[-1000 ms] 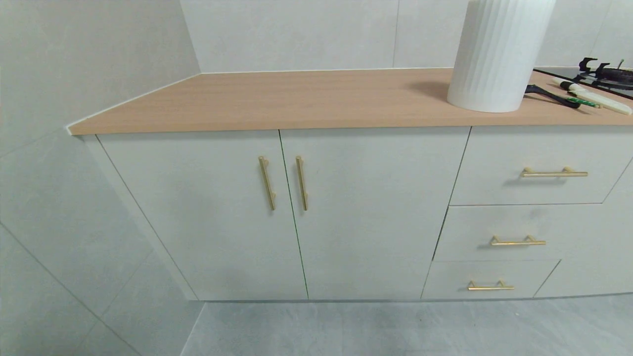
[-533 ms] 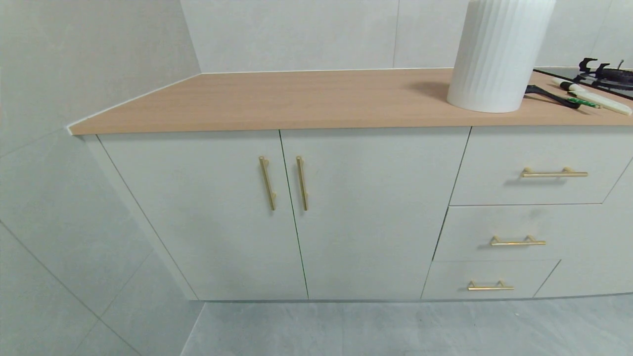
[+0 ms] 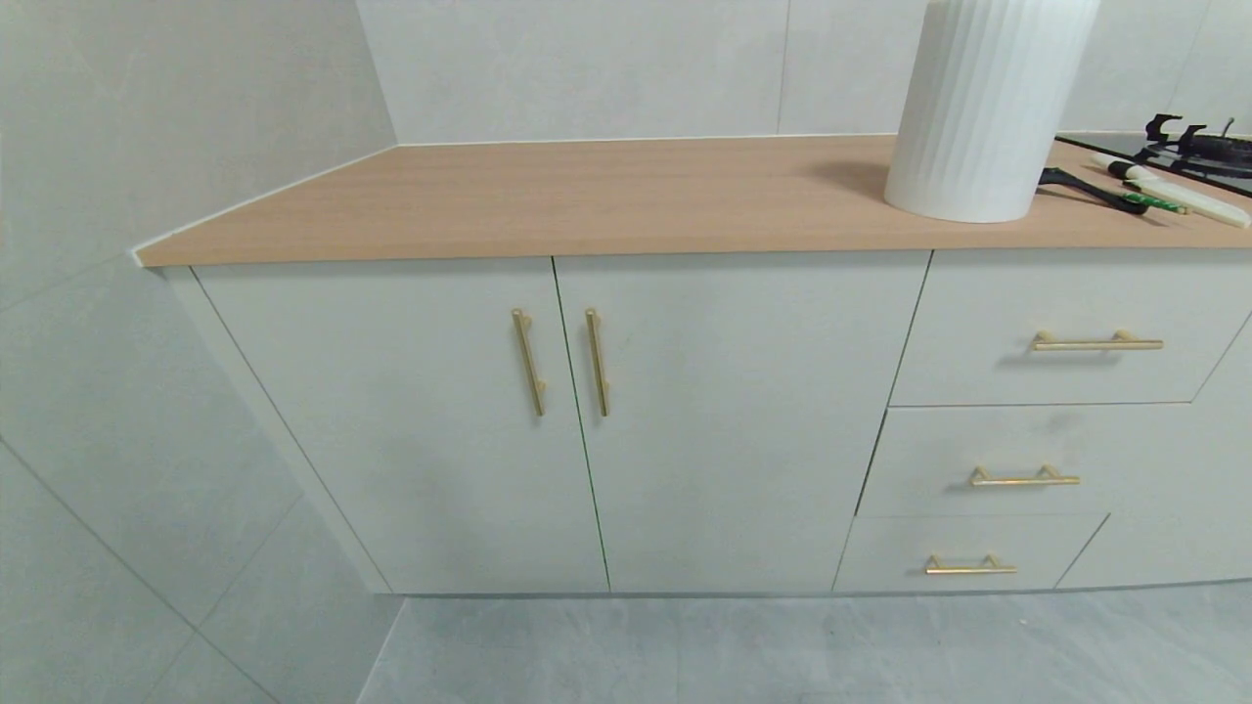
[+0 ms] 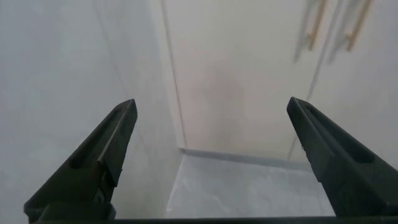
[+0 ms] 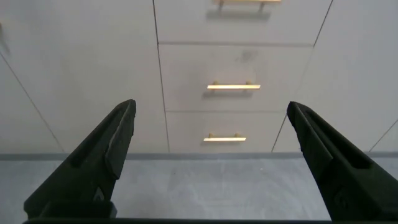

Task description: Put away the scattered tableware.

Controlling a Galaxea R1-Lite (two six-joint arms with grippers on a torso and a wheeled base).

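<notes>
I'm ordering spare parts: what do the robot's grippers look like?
The left gripper and right gripper look alike. Each has two dark grey, matte fingers, flat-sided and wedge-shaped, tapering to blunt tips, with plain surfaces.

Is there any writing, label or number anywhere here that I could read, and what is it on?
None can be read. The white ribbed container, cabinet doors and drawers carry no print. Any marking on the utensils lying on the countertop is too small to tell.
</notes>
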